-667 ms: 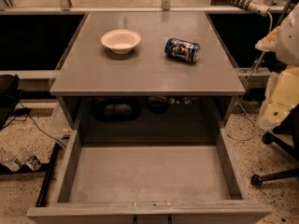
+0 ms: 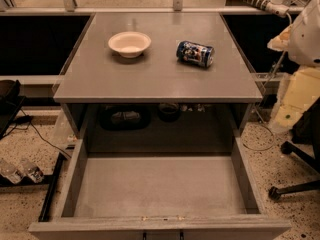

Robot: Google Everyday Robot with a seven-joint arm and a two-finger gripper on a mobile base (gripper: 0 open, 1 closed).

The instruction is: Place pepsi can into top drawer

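Note:
The pepsi can [image 2: 195, 53], dark blue with coloured printing, lies on its side on the grey cabinet top [image 2: 155, 79], right of centre. The top drawer [image 2: 160, 186] is pulled wide open below it at the front, and its flat grey floor is bare. My gripper is in view. Its white and cream parts show at the right edge, beside the cabinet and well right of the can.
A cream-white bowl [image 2: 129, 43] stands on the cabinet top left of the can. Dark objects sit in the shelf space behind the drawer [image 2: 125, 118]. An office chair base [image 2: 295, 184] is on the floor at the right. Plastic bottles [image 2: 20, 171] lie on the floor at the left.

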